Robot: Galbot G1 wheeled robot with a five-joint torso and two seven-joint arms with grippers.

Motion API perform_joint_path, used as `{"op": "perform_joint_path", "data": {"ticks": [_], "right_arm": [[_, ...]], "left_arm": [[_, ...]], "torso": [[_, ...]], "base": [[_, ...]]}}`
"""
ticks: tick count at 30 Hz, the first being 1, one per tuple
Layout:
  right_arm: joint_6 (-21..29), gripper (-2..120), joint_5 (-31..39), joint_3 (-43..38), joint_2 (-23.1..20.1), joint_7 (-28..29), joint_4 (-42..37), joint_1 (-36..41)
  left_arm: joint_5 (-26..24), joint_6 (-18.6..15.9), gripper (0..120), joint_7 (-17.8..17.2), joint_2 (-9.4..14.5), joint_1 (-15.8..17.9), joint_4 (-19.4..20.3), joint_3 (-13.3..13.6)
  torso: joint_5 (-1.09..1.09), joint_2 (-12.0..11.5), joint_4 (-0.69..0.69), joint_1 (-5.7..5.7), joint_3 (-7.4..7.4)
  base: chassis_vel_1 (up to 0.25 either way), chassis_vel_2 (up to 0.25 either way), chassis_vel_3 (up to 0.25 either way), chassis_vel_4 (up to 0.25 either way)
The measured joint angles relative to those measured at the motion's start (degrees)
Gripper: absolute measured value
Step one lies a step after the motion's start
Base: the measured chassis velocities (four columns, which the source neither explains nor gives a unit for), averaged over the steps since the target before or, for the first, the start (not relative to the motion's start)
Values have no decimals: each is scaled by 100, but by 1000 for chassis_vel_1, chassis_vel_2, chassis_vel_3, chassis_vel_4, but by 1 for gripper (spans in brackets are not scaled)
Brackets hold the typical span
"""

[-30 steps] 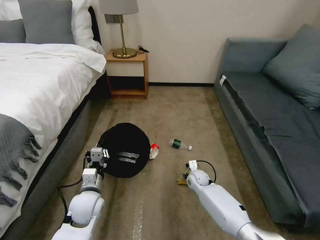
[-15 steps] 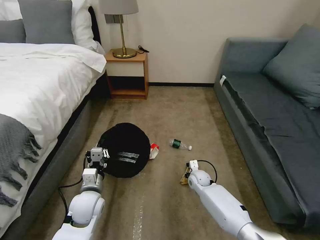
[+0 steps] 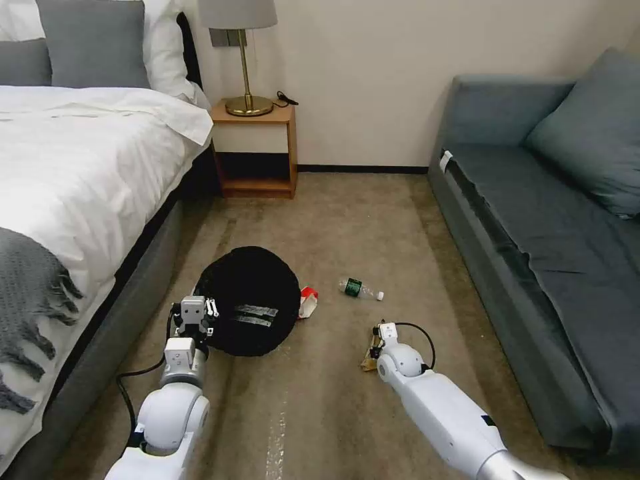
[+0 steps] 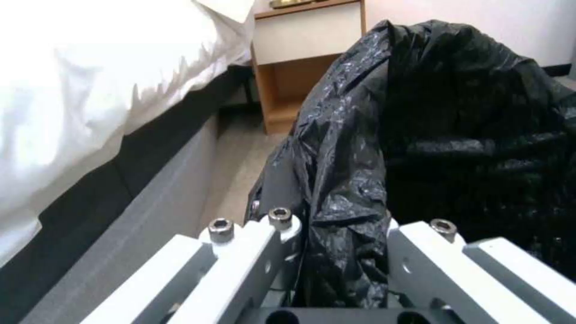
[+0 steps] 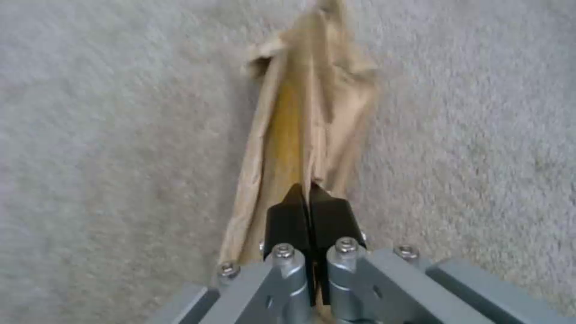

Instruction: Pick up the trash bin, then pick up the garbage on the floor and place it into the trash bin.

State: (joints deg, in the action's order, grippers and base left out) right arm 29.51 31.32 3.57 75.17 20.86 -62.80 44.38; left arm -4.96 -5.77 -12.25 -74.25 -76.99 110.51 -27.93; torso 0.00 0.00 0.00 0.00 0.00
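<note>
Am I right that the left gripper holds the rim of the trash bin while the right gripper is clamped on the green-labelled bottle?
Not quite. The left gripper does hold the trash bin by its rim, but the right gripper is shut on the tan wrapper, as the right wrist view shows. The bottle lies untouched on the floor.
</note>
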Motion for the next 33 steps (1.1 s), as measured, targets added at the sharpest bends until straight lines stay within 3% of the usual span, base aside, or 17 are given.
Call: {"op": "perform_joint_path", "data": {"ticks": [13,20,24,27,33], "right_arm": [[-461,0,-272,-237,-257,-335,-1304,403],[-1240,0,-324,-398,-411,-717,-2234,594],[-1380,0,-204,-395,-435,-800,-2616,601],[-1386,0,189,-400,-481,-1284,-3411,640],[-1423,0,665,-314,-491,-1827,-3947,683]], "left_arm": [[61,-23,5,1,-32,-14,71,62],[69,-76,5,5,-34,-48,195,84],[77,-96,5,4,-38,-48,217,99],[111,-105,5,3,-68,-47,225,126],[133,-105,5,3,-90,-64,229,142]], "torso": [[0,0,0,0,0],[-1,0,-1,0,0],[0,0,0,0,0],[-1,0,0,0,0],[-1,0,0,0,0]], "base": [[0,0,0,0],[0,0,0,0],[0,0,0,0],[0,0,0,0],[0,0,0,0]]}}
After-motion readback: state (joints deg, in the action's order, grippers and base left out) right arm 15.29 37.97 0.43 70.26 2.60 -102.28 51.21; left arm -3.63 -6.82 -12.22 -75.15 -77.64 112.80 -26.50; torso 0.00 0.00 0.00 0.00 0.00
